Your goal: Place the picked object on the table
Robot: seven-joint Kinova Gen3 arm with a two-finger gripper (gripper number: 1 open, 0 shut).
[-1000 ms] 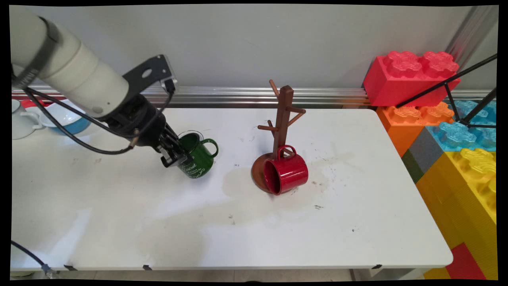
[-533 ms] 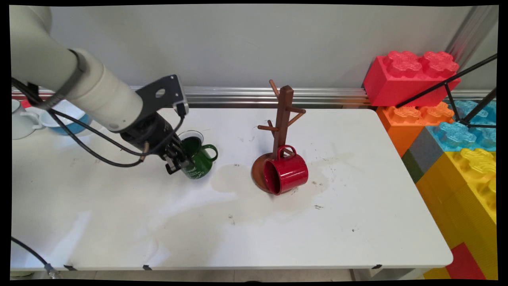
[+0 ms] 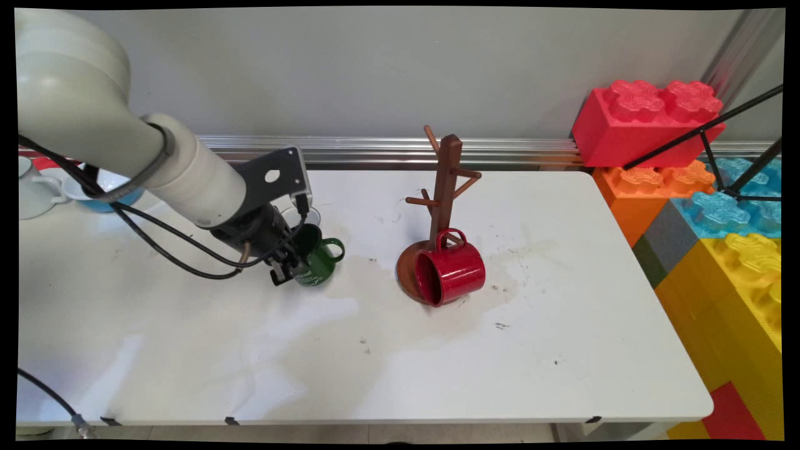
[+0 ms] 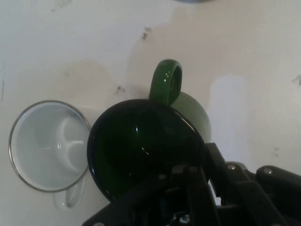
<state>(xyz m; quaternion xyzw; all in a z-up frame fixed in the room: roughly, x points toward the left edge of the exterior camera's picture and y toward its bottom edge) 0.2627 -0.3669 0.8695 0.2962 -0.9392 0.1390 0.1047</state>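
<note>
Because the tool [image 3: 289,267] has its fingers clamped over the rim of the green mug [image 3: 315,257], one inside and one on the outer wall, the mug sits tilted in the grip, with its mouth turned up toward the arm and its handle pointing away to the right. It is on the left half of the bench [image 3: 437,362], low over the surface; whether its base touches cannot be told. In the hand view a white mug [image 4: 49,146] stands upright just beside the green one, apparently free. A red mug [image 3: 451,272] hangs sideways by its handle from a low peg of the wooden mug tree [image 3: 444,187], over the round foot; none of the tree's other visible pegs carries anything. Counted: three mugs here (green, white, red), one mug tree, and at the far left edge another white cup [image 3: 31,194] beside a blue-and-white bowl [image 3: 106,187].
</note>
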